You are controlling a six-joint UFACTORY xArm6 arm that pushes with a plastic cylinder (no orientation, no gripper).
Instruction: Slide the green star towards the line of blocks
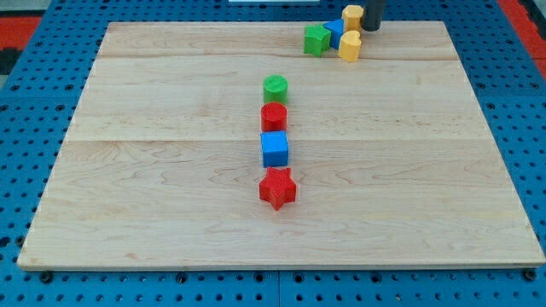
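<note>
My tip point(372, 28), a bare rod with no fingers and grasping nothing, stood at the desk's point(153, 196) top edge. The green star point(316, 39) lay left of it, beyond two yellow blocks point(350, 46) and a blue block point(333, 31). The line of blocks point(275, 141) ran below-left of the star.

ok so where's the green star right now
The green star sits near the view's top edge, right of centre, leftmost in a cluster, touching the blue block.

Tip point(372, 28) at table point(153, 196) top edge, touching yellow block point(352, 14). Green star point(316, 39), blue block point(333, 31), second yellow block point(350, 46) clustered beside it. Mid-table line: green cylinder point(275, 87), red cylinder point(274, 116), blue cube point(275, 148), red star point(277, 188).
</note>
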